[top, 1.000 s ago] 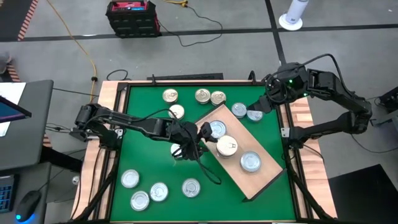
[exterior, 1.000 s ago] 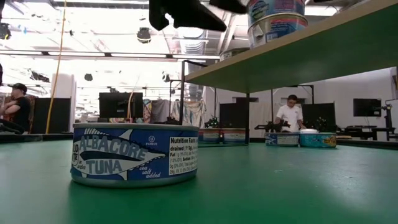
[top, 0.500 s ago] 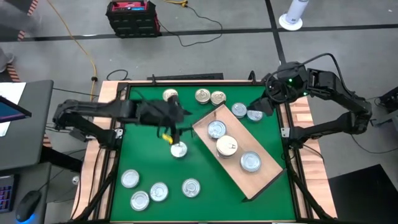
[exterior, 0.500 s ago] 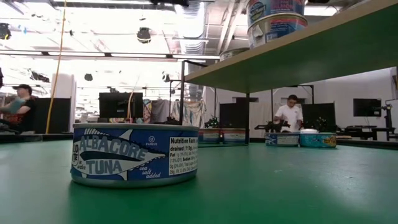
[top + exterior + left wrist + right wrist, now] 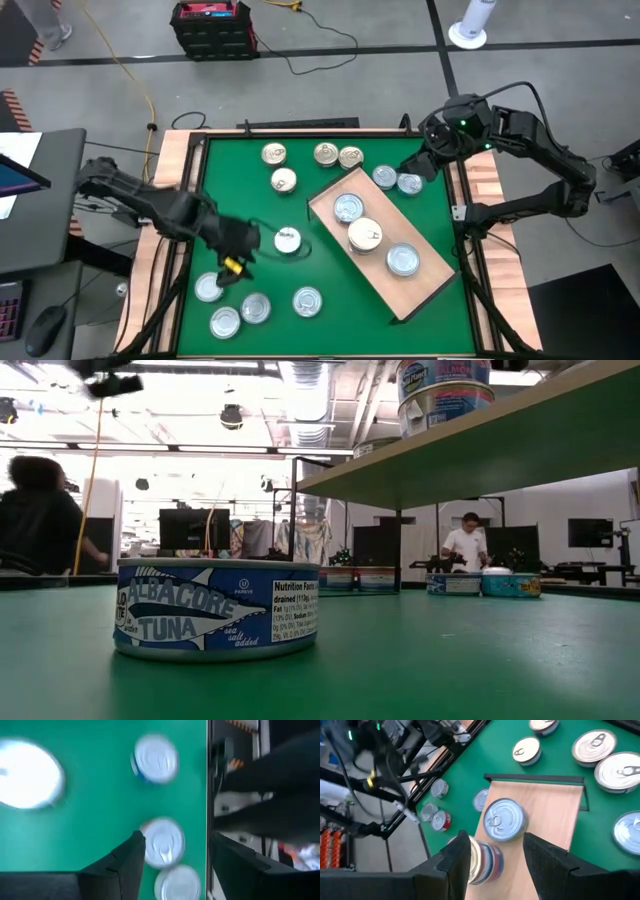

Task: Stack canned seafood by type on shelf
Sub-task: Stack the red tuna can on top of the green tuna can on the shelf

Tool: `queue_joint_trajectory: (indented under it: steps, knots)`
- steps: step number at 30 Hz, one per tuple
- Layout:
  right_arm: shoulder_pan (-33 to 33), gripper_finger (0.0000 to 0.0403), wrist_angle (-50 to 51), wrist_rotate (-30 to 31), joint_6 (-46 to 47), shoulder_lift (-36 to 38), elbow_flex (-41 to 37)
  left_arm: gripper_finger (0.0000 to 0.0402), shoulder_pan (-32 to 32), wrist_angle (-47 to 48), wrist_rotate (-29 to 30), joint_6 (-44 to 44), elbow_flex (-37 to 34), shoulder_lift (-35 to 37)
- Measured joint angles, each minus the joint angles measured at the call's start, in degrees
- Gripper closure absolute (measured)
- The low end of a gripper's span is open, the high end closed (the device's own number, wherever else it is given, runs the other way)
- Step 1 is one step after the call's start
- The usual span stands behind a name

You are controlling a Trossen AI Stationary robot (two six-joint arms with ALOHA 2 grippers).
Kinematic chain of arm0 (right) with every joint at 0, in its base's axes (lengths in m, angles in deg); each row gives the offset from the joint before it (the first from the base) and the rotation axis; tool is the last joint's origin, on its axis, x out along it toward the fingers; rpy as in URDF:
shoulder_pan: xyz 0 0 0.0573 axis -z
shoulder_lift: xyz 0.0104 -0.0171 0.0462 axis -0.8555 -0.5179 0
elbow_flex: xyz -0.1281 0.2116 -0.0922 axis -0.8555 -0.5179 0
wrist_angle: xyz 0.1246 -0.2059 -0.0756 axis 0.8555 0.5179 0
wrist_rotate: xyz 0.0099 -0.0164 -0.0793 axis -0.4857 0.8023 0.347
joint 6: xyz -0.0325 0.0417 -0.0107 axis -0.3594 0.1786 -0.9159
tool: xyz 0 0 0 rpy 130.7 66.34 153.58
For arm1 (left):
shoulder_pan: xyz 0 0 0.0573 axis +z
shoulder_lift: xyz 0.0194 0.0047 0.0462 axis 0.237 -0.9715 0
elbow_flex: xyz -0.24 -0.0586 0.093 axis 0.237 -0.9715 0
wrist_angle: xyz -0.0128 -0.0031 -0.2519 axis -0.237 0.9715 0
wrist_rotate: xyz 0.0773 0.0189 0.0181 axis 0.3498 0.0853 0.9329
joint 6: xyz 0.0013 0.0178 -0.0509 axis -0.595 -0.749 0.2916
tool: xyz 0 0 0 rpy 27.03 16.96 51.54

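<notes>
The left gripper (image 5: 230,265) hovers with parted, empty fingers over the mat (image 5: 250,215), just beside a tin (image 5: 208,288) at the near-left group. More than three tins sit on the shelf (image 5: 420,290). The right gripper (image 5: 408,168) waits, fingers apart, near two tins (image 5: 398,180) beyond the shelf.

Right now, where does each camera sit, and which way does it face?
High: overhead, straight down on the mat, board, both arms.
Low: at mat height, facing a tuna tin and the room; no gripper clear.
Left wrist: over tins near the mat's edge; own fingers show.
Right wrist: toward the board; own fingers show.
Shared: the board.
</notes>
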Motion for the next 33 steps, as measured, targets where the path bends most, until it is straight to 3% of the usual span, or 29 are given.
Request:
queue_joint_trajectory:
  steps: [7,11,18,26,33]
  knots:
    - [0.34,0.0198,-0.13,0.15,0.00,-0.04,0.00,0.0221,-2.49,-15.01,-3.10,13.10,-17.71,-0.11]
    - [0.34,0.0198,-0.82,0.43,0.20,-0.04,0.00,0.0232,-2.40,-26.06,-5.45,20.00,-24.34,-0.11]
    - [0.34,0.0198,-1.08,3.51,0.66,-0.04,0.00,0.0247,-2.99,-27.58,-2.18,21.03,-25.48,-3.40]
    - [0.34,0.0198,-1.54,4.21,0.68,-0.04,0.00,0.0269,-5.27,-33.55,-3.73,19.06,-25.13,-11.50]
    - [0.34,0.0198,-1.65,4.21,0.66,-0.04,0.00,0.0293,-7.98,-30.62,1.89,18.16,-22.20,-16.40]
